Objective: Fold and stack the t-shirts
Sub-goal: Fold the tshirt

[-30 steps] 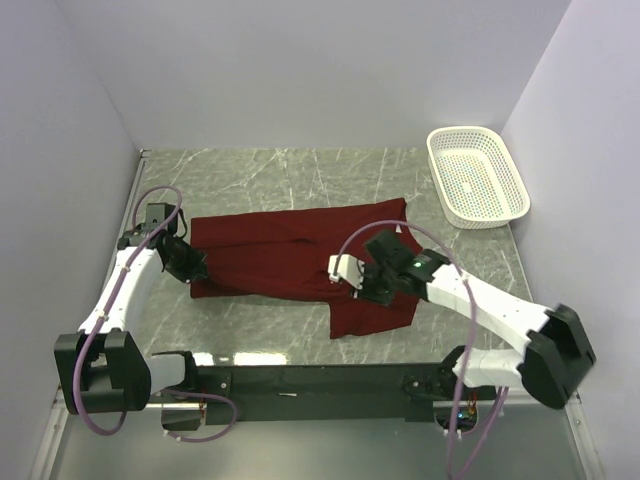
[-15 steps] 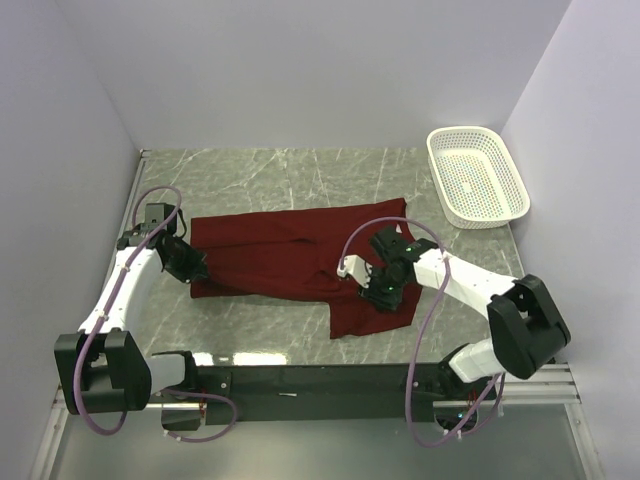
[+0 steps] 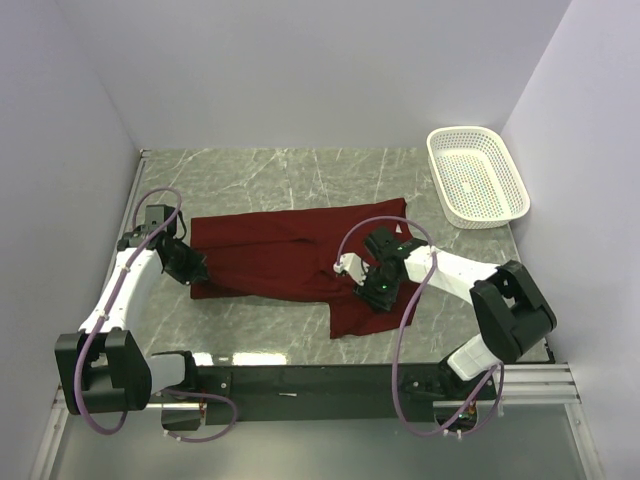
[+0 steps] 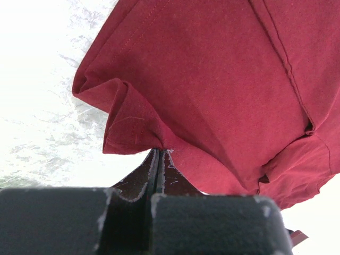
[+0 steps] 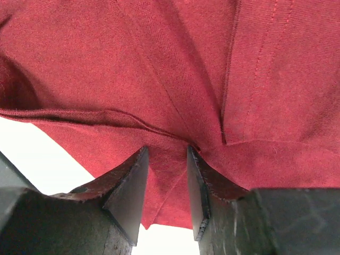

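Maroon t-shirt (image 3: 280,262) hem pinched tight by left fingers (image 4: 139,180); right fingers (image 5: 127,186) slightly parted.

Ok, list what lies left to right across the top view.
Left end effector → t-shirt → basket. The right end effector sits over the t-shirt, so it is left out of the order.

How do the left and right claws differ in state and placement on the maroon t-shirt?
The left claw is shut, pinching the t-shirt at its edge; the right claw stands open against the cloth. The left claw is at the garment's left end, the right claw over its right part. Only the right is down at the fabric; the left is raised, holding the edge up.
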Robot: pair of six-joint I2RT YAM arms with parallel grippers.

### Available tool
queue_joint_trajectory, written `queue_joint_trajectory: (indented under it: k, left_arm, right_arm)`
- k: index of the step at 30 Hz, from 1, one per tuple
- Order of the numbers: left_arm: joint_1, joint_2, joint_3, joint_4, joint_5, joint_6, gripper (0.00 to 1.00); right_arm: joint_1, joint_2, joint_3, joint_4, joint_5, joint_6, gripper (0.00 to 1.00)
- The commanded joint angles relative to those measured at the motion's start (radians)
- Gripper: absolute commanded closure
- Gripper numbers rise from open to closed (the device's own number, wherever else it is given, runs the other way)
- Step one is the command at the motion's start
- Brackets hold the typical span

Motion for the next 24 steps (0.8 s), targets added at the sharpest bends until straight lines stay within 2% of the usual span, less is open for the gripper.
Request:
queue_joint_trajectory:
  k: [1,4,7,8,10,13,24]
  left_arm:
    - [0.006,-0.02,-0.005,0.021,0.01,0.018,1.0]
    - [0.006,-0.018,-0.005,0.021,0.01,0.016,1.0]
    - [0.006,-0.018,-0.003,0.023,0.01,0.018,1.0]
    - [0.006,-0.018,-0.003,0.023,0.01,0.019,1.0]
    - [0.008,-0.018,-0.003,0.021,0.008,0.019,1.0]
    - [0.008,-0.02,-0.006,0.021,0.01,0.023,1.0]
    - [0.019,-0.021,0.012,0.015,0.011,0.032,0.99]
  right_arm:
    - [-0.006,0.007,0.017,0.035,0.026,0.02,0.57]
    - [-0.006,0.01,0.015,0.029,0.017,0.017,0.63]
    - [-0.006,0.004,0.012,0.021,0.007,0.011,0.78]
    - [-0.006,-0.004,0.012,0.019,0.007,0.009,0.86]
    - [-0.006,-0.02,0.014,0.01,0.001,0.003,0.94]
    - [-0.009,-0.051,0.018,-0.014,-0.006,-0.003,1.0]
    - [-0.078,-0.32,0.138,-0.146,-0.026,-0.024,1.0]
